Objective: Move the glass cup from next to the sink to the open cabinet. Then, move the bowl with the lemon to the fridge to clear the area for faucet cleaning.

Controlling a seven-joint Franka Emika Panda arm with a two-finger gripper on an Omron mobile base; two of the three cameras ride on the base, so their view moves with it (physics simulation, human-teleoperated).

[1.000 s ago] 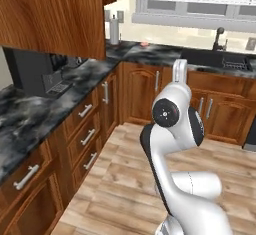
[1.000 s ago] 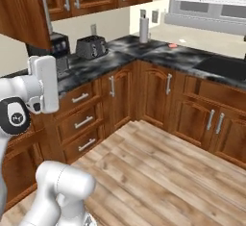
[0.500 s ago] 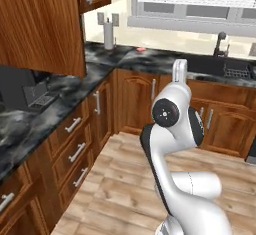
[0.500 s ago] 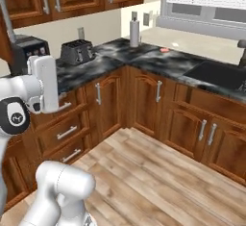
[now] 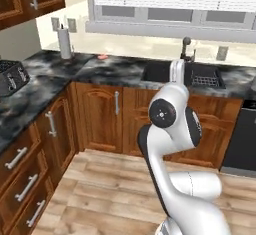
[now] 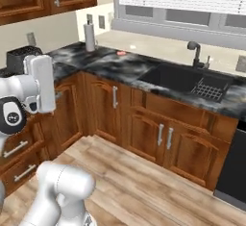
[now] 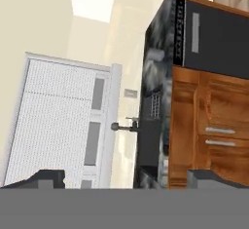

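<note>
Hand view, end effector (image 7: 124, 178) spread wide and empty, faucet (image 7: 122, 125) ahead, no readable writing

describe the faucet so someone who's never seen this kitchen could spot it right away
Under the wide window, the black sink is sunk into the dark marbled counter. The faucet rises from its back edge: black and curved with a rounded head, unlike the pale upright roll standing far along the counter.
</note>
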